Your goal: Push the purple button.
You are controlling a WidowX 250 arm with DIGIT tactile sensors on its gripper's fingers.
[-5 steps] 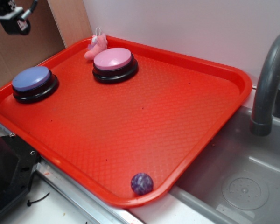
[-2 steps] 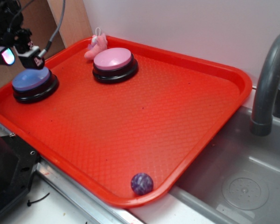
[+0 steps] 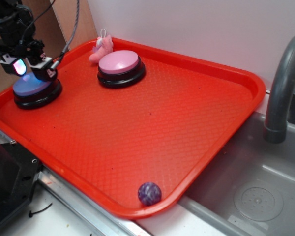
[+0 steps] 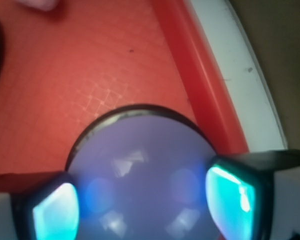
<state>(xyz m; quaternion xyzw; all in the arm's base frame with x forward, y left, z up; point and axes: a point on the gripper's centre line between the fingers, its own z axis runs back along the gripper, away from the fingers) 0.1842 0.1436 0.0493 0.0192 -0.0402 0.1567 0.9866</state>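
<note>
The purple button (image 3: 32, 88), a periwinkle dome on a black base, sits at the left end of the red tray (image 3: 137, 128). My gripper (image 3: 33, 73) hangs directly over its dome, open, its fingers lit teal and casting a blue glow on the top. In the wrist view the purple button (image 4: 140, 145) fills the lower middle, with my gripper (image 4: 142, 202) straddling it and one glowing pad (image 4: 55, 212) on each side. Nothing is held. I cannot tell whether the fingertips touch the dome.
A pink-topped button (image 3: 120, 66) and a small pink plush toy (image 3: 102, 49) lie at the tray's back. A dark purple ball (image 3: 149, 193) rests at the front rim. A grey sink (image 3: 255, 191) and faucet (image 3: 282, 83) are on the right, a black box (image 3: 5, 187) at the lower left.
The gripper has come down and to the right from the upper left corner until it stands just over the purple button. Nothing else has moved.
</note>
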